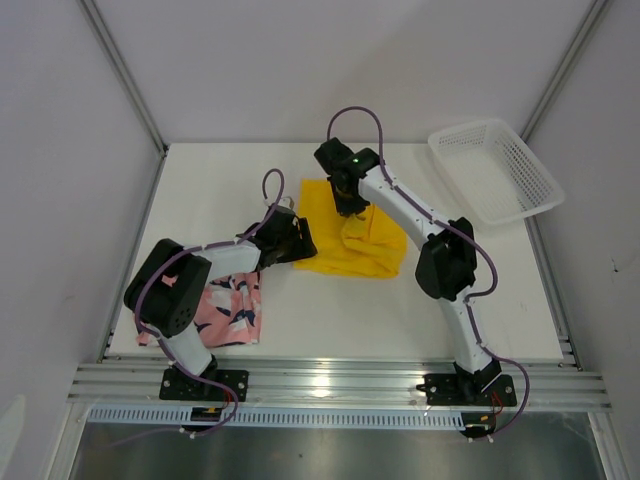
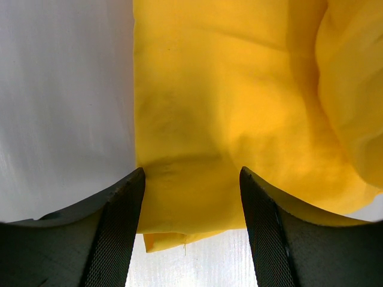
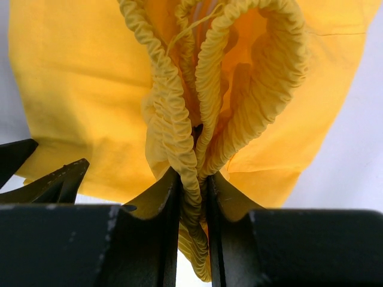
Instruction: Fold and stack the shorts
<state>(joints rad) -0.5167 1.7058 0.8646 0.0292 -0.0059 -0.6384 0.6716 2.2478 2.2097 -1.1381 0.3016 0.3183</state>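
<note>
Two pairs of shorts are being shown from above. The pink pair (image 1: 235,312) is lying flat at the near left of the table (image 1: 400,320), partly under the left arm and well apart from the basket (image 1: 495,170) at the far right. The yellow pair (image 1: 365,255) is lying mid-table. It is being pinched and partly raised by the right gripper (image 1: 349,208), while the left gripper (image 1: 298,240) is being held at its left edge. No stack is being formed yet.

In the left wrist view, the jaws are being held spread, straddling a corner of the yellow cloth without closing on it. If they are closed here, only a thin hem is likely to be caught, and it may slip out while the fold is being pulled.

In the right wrist view, the jaws are being pressed together on the bunched elastic waistband (image 3: 173,119), with several gathers being squeezed at once. Should some layers be escaping the pinch, the rest could sag and the fold could come out crooked. The cloth lying on the table could also be rumpled by dragging.
</note>
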